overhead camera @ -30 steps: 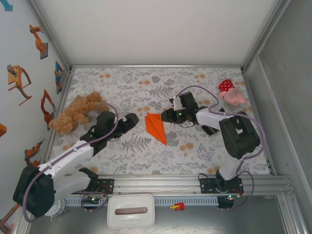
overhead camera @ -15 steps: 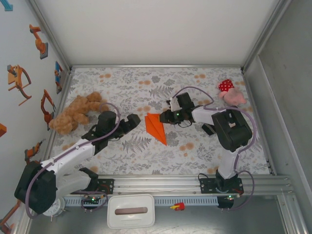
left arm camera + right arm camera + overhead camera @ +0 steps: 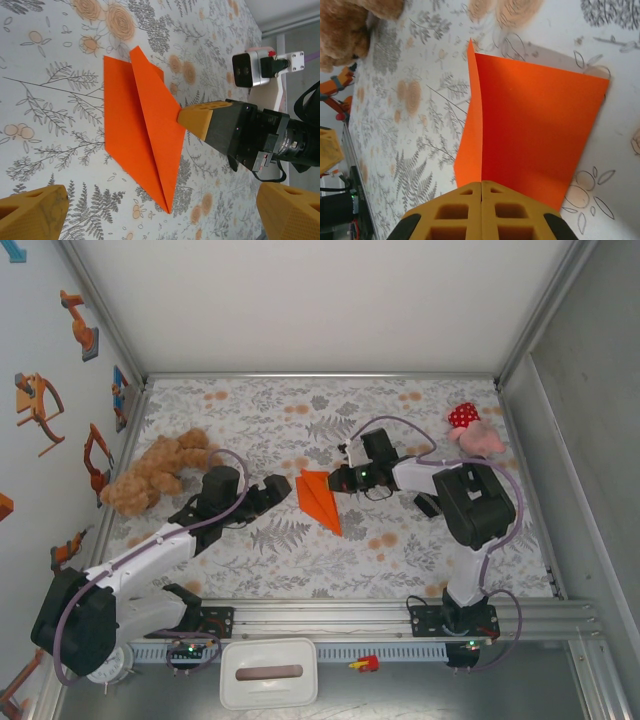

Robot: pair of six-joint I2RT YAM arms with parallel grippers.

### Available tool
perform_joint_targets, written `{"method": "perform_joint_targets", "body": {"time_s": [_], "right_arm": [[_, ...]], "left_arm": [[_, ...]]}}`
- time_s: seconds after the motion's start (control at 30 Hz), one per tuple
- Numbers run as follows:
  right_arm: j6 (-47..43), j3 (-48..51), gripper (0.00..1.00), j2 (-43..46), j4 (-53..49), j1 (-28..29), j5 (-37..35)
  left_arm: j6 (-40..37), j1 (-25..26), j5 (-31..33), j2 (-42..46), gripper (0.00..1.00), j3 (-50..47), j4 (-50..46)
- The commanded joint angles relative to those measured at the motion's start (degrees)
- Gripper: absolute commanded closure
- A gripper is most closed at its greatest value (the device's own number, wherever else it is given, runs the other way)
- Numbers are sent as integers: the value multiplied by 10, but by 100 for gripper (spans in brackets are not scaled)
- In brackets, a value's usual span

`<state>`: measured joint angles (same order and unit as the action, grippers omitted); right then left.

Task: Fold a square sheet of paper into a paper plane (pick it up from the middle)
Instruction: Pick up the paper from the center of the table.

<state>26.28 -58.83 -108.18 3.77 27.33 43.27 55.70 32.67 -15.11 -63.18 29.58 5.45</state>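
The paper plane (image 3: 318, 498) is a narrow orange dart with a centre crease, lying mid-table with its point toward the near edge. Seen from the left wrist, the paper plane (image 3: 140, 130) has one wing raised along the crease. My right gripper (image 3: 336, 480) is at the plane's right edge, and its fingertips (image 3: 202, 119) touch the paper. In the right wrist view my right gripper (image 3: 481, 186) is shut, with the plane's (image 3: 535, 135) fold running between its fingers. My left gripper (image 3: 277, 487) stands open just left of the plane, and in its own view the left gripper (image 3: 160, 200) has its fingers wide apart.
A brown teddy bear (image 3: 155, 472) lies at the table's left edge, behind the left arm. A red-and-pink polka-dot plush (image 3: 472, 430) sits at the back right. A white box (image 3: 268, 672) rests below the table's near rail.
My right gripper has moved slightly left and the plane has shifted a little left and away with it. My left gripper has crept right, closer to the plane.
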Motion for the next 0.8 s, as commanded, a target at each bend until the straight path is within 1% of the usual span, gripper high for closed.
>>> {"method": "perform_joint_targets", "body": {"time_s": [0.0, 0.07, 0.2, 0.27, 0.37, 0.47, 0.53, 0.6, 0.7, 0.77], "right_arm": [[20, 8, 100, 59, 40, 1, 10], [39, 9, 100, 84, 49, 1, 13], [106, 18, 100, 130, 100, 0, 28], [147, 26, 100, 143, 139, 1, 37], [230, 38, 100, 147, 224, 1, 60], [315, 49, 100, 137, 329, 1, 82], [365, 53, 100, 127, 384, 0, 93], [389, 55, 100, 122, 411, 1, 95], [416, 61, 100, 120, 444, 1, 97], [430, 64, 100, 120, 461, 1, 100]], "left_arm": [[-8, 4, -34, 11, 4, 16, 31], [-1, 4, -49, 12, 4, 14, 58], [8, 6, -76, 10, 3, 19, 112], [10, 7, -87, 5, 2, 23, 134], [8, 10, -100, -5, 0, 37, 157], [-3, 13, -113, -20, 6, 51, 177], [-9, 14, -122, -33, 12, 59, 190], [-17, 15, -119, -42, 16, 67, 189], [-25, 15, -109, -55, 19, 75, 186], [-28, 15, -112, -66, 23, 87, 183]]}}
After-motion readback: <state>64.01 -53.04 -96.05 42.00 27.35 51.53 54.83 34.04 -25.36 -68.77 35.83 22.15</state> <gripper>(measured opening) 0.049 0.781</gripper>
